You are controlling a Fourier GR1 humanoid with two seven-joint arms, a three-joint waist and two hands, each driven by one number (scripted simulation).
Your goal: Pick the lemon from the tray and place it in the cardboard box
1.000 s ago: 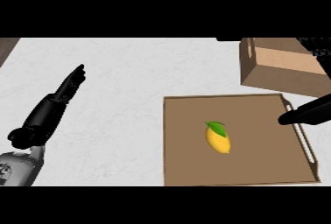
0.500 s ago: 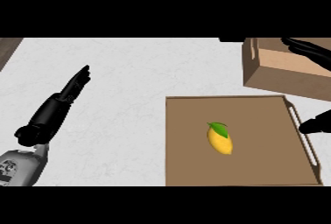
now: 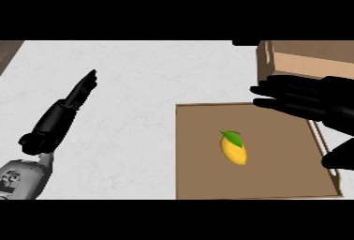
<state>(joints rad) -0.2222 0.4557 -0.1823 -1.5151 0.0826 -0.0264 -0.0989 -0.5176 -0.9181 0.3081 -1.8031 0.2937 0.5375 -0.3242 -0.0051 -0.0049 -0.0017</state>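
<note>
The right hand (image 3: 311, 101) hovered spread wide above the tray (image 3: 197, 154); the next move probably required descent onto the ungrasped lemon (image 3: 233, 149).

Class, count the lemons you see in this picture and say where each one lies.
1. The lemon lies near the middle of the tray, just left of the right hand. None shows elsewhere; the cardboard box interior is only partly visible.

No readable text, label, brand, number or sign shows anywhere in the head view. The cardboard box (image 3: 304, 58), the tray (image 3: 200, 154) and the counter (image 3: 152, 84) all carry plain, unmarked surfaces.
</note>
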